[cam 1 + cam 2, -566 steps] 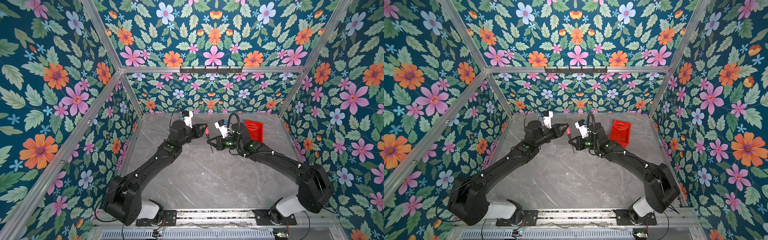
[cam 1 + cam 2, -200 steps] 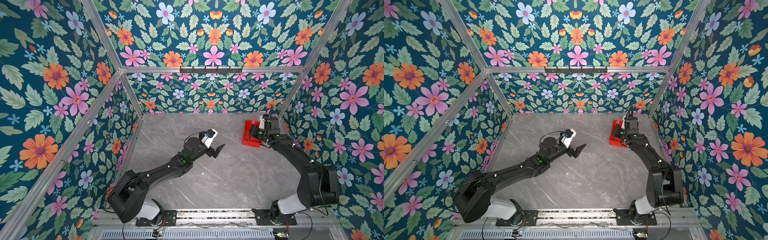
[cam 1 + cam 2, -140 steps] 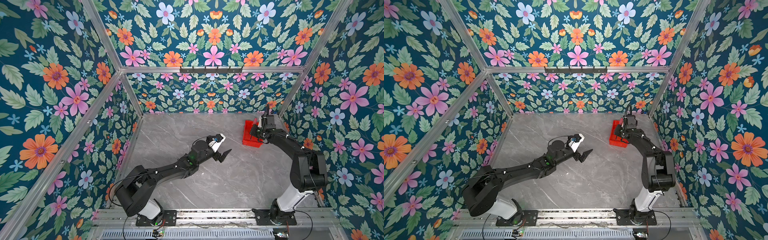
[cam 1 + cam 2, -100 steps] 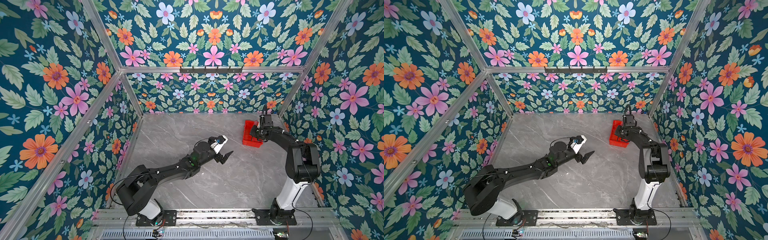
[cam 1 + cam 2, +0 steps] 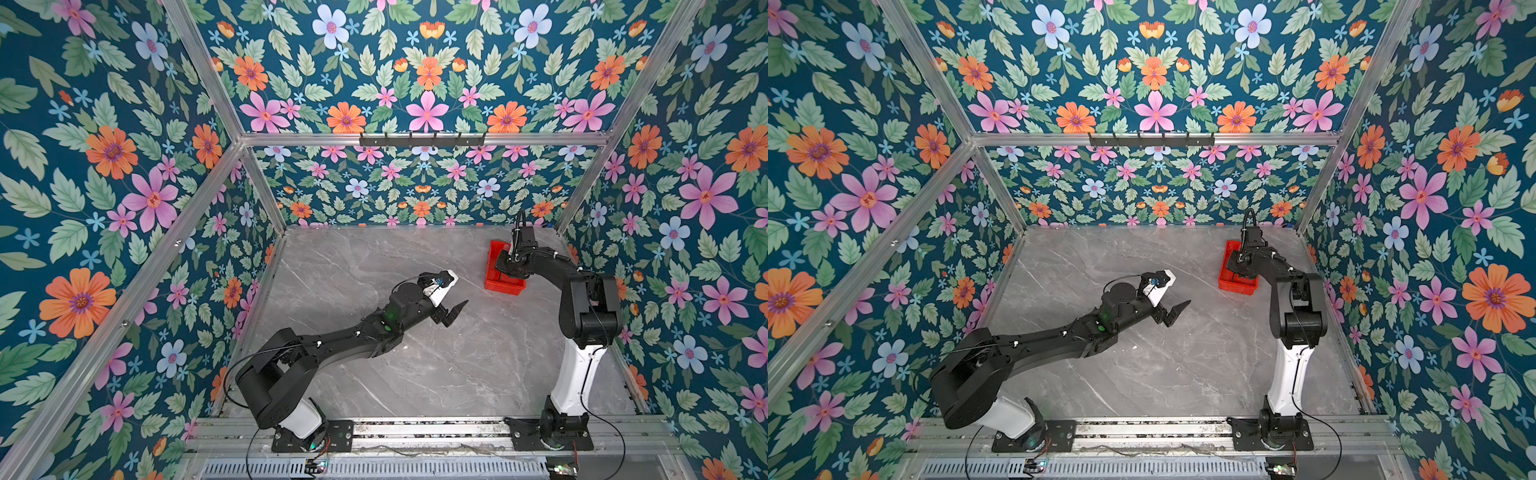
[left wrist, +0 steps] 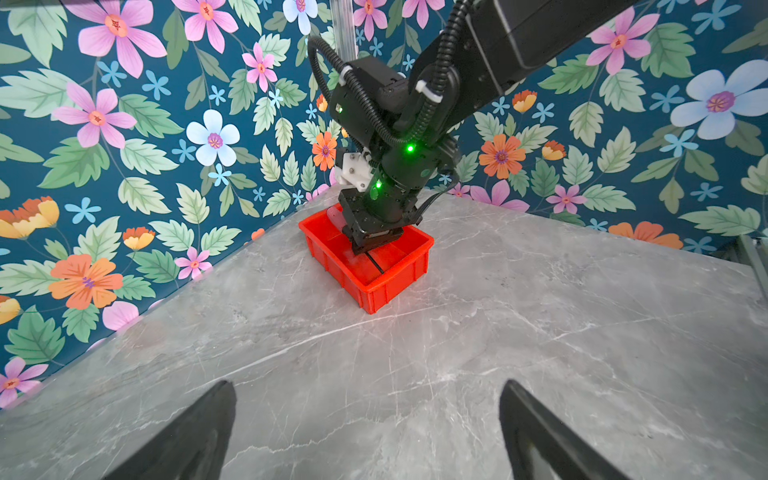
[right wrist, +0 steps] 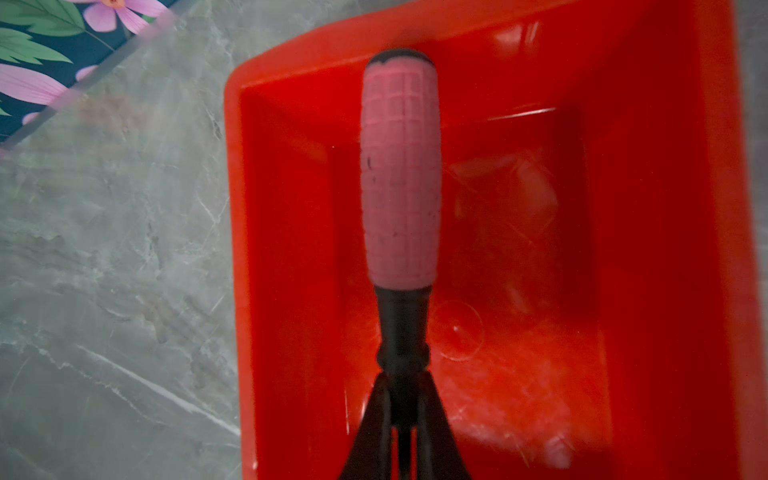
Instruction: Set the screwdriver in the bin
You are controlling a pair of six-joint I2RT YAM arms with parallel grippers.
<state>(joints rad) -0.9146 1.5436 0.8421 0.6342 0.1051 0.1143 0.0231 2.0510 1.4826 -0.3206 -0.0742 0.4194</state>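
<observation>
The red bin stands at the back right of the table. My right gripper points down inside it, shut on the dark shaft of the screwdriver. The pink handle lies along the bin's inner wall, low over its floor. In the left wrist view the right gripper reaches into the bin. My left gripper hangs open over bare table near the middle, holding nothing.
Floral walls close in the grey marble table on three sides, and the bin sits near the back right corner. The right arm's upright elbow rises near the right wall. A metal rail runs along the front edge.
The right gripper carried the screwdriver from mid-table to the bin and has stayed down in it for the last second while its elbow rose. The left arm stretched right, towards the middle.
</observation>
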